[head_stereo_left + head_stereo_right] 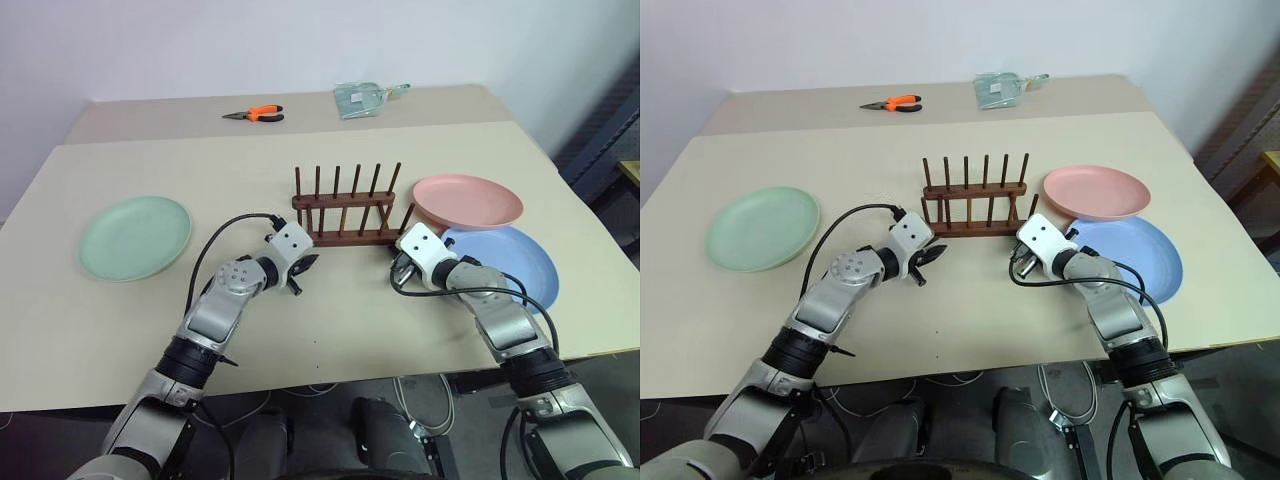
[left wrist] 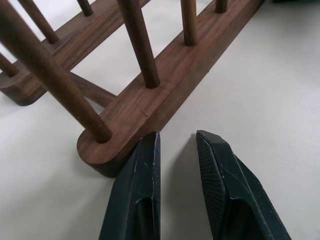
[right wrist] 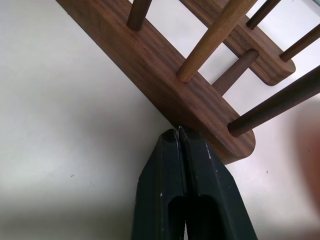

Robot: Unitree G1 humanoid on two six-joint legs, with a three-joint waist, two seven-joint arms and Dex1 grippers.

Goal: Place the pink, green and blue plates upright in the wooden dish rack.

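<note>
Plainly nothing is racked: from the head camera, the wooden dish rack (image 1: 348, 207) stands empty mid-table, green plate (image 1: 135, 237) flat far left, pink plate (image 1: 467, 200) overlapping blue plate (image 1: 505, 262) at right. Left wrist view: left gripper (image 2: 177, 145) slightly apart at the rail's end. Right wrist view: right gripper (image 3: 178, 134) together, tips against the rail; all three placements remain

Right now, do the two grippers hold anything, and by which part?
Nothing is held. The left gripper, slightly open, and the right gripper, shut, point at the near rail of the wooden dish rack, one at each end.
</note>
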